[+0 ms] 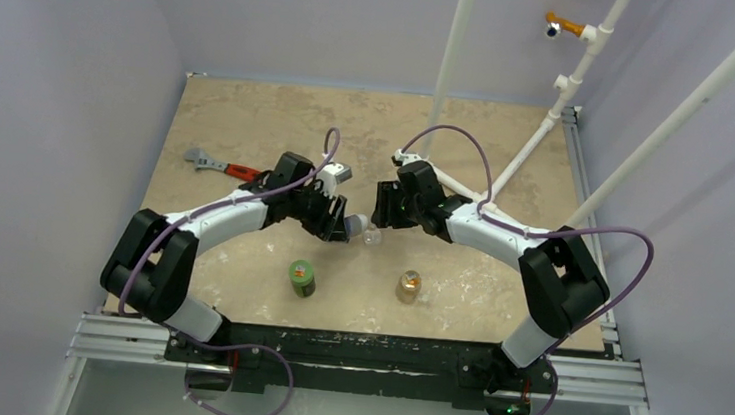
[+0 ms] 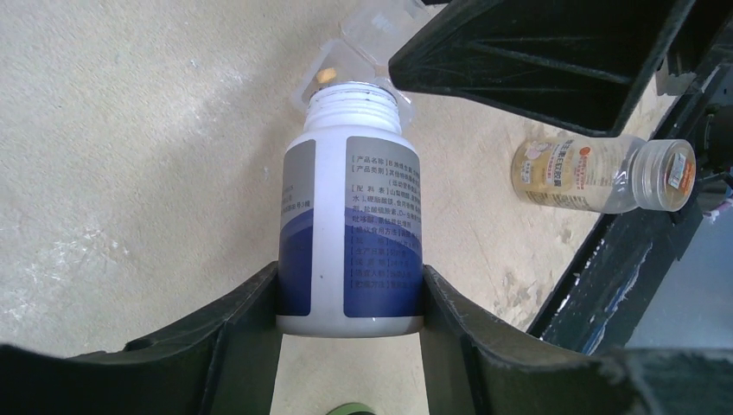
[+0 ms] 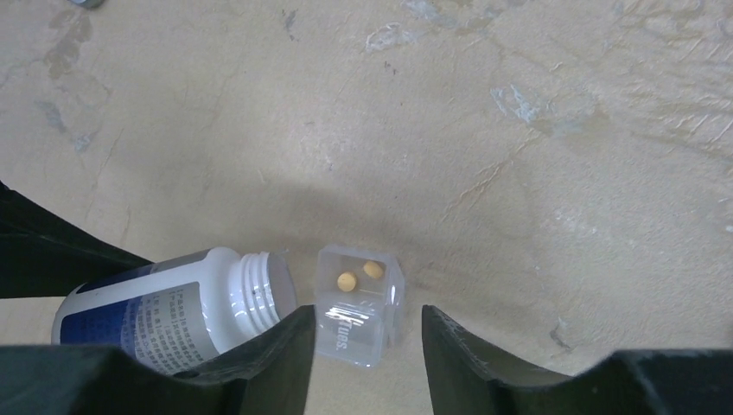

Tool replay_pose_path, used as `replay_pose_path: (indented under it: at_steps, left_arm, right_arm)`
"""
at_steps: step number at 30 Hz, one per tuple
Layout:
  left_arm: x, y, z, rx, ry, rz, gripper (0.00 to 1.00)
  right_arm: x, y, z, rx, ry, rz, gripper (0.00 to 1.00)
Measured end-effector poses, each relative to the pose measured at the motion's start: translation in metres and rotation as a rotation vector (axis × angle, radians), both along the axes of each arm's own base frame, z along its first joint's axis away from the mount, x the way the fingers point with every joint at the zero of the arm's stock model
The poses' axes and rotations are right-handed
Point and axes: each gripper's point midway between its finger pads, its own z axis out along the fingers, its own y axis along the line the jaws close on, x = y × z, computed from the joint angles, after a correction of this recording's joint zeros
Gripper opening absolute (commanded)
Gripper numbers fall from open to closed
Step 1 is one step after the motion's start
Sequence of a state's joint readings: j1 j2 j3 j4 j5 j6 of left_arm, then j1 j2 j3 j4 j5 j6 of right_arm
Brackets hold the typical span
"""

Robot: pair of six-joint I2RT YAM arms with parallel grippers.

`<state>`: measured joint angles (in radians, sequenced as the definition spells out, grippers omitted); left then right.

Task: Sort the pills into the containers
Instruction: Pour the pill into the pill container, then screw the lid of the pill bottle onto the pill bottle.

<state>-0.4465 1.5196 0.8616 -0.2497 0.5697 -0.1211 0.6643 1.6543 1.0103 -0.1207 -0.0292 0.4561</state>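
Pouring step: the left gripper (image 2: pixel 350 298) pinches an uncapped white bottle (image 2: pixel 346 207), its mouth tipped toward the clear case (image 3: pixel 359 322) mid-worktop (image 1: pixel 251 117). Two pills (image 3: pixel 347 280) lie inside. The right gripper (image 3: pixel 367 333) is spread astride it. Next, probably: steady it, tip gently.

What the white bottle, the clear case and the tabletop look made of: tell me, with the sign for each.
White bottle: opaque plastic, smooth with a slight sheen; moulded screw threads at the neck, printed label wrapped around it.
Clear case: probably hard transparent plastic; see-through walls, embossed lettering.
Tabletop: matte beige board, perhaps laminate or painted wood; scuffed, chipped patches.
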Motion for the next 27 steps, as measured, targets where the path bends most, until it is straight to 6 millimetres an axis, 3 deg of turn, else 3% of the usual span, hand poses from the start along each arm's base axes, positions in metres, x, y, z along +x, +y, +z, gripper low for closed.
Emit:
replay_pose_path:
  at_steps: [5,12,20,24,27]
  left_arm:
    - [0.005,-0.002,0.005,-0.047,-0.073,0.038,0.0]
    - [0.01,-0.003,0.011,-0.107,-0.167,0.073,0.0]
    - [0.014,-0.008,0.03,-0.186,-0.282,0.086,0.0]
    - [0.012,-0.013,0.055,-0.244,-0.386,0.092,0.0]
    - [0.007,-0.024,0.095,-0.324,-0.518,0.071,0.0]
  right_arm:
    - [-0.001,-0.001,0.0,-0.003,0.009,-0.005,0.63]
    - [0.005,-0.007,0.009,0.003,0.019,-0.037,0.67]
    - [0.012,-0.028,0.052,0.03,-0.019,-0.113,0.74]
    - [0.02,-0.053,0.071,0.023,-0.052,-0.205,0.76]
    - [0.026,-0.076,0.071,-0.005,-0.048,-0.284,0.78]
